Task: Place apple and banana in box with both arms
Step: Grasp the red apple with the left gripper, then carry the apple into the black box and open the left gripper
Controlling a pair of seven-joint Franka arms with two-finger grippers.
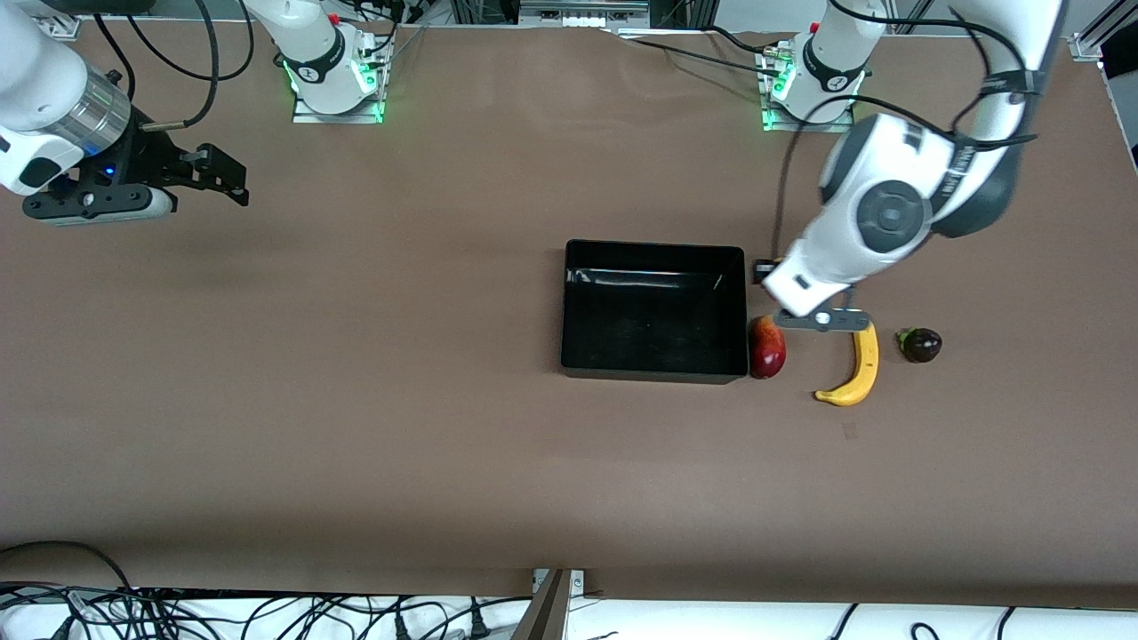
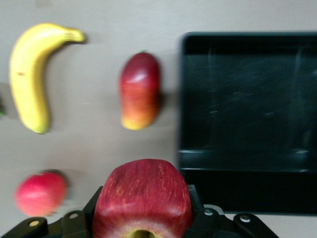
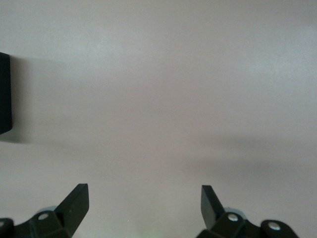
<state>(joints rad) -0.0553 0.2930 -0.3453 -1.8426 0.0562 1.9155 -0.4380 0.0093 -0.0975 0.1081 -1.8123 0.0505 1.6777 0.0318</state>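
Observation:
My left gripper [image 2: 142,210] is shut on the apple [image 2: 142,196], red with a yellowish dimpled stem end that faces the wrist camera. In the front view the left arm's wrist [image 1: 813,289] hides both, over the table beside the box [image 1: 653,371] toward the left arm's end. The banana [image 1: 855,366] [image 2: 30,74] lies on the table near that wrist. The black box [image 2: 247,191] has nothing in it. My right gripper [image 1: 227,182] [image 3: 144,198] hangs open with nothing between its fingers, over bare table at the right arm's end.
An oblong red-yellow fruit [image 1: 767,348] [image 2: 140,91] lies beside the box. A dark purple fruit [image 1: 920,344] sits beside the banana toward the left arm's end. A round red fruit [image 2: 40,193] rests on the table near the held apple.

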